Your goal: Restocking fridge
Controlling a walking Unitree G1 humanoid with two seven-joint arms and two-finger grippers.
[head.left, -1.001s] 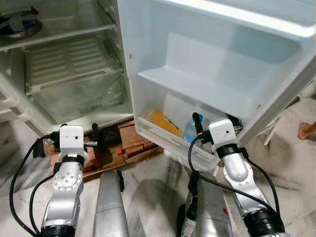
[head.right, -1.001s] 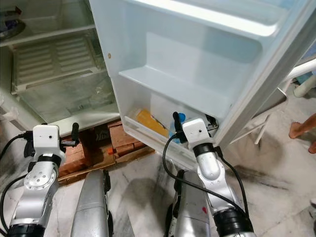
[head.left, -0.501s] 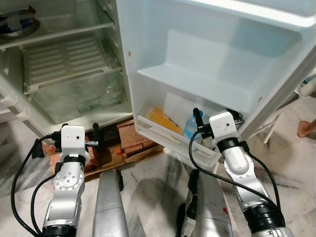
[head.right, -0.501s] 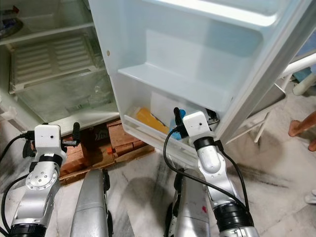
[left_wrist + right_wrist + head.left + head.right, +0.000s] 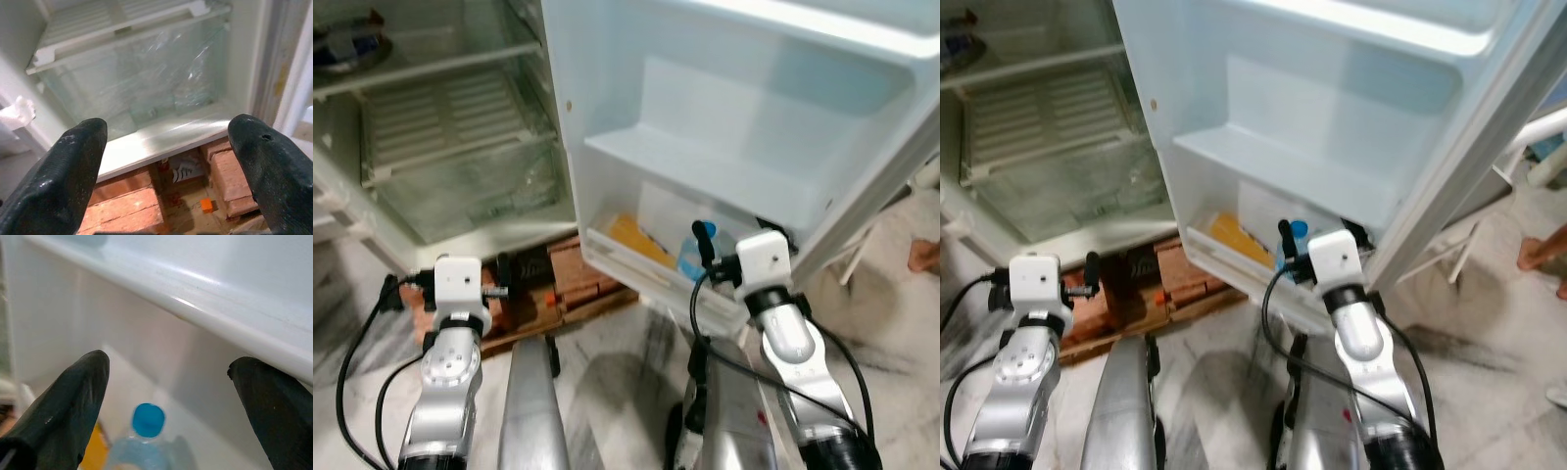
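Right wrist view: right gripper [image 5: 166,382], jaws spread and empty, has lifted slightly from the bottle [image 5: 146,440], already stocked in the door bin [image 5: 651,279].

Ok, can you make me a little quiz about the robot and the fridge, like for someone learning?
1. True or false: the bottle in the bottom door shelf has a blue cap.
2. What sits under the fridge body? A) bricks B) a rug C) a box
3. Fill in: the right gripper has its fingers ____, with the bottle between them in its wrist view.

Key: 1 true; 2 A, bricks; 3 open.
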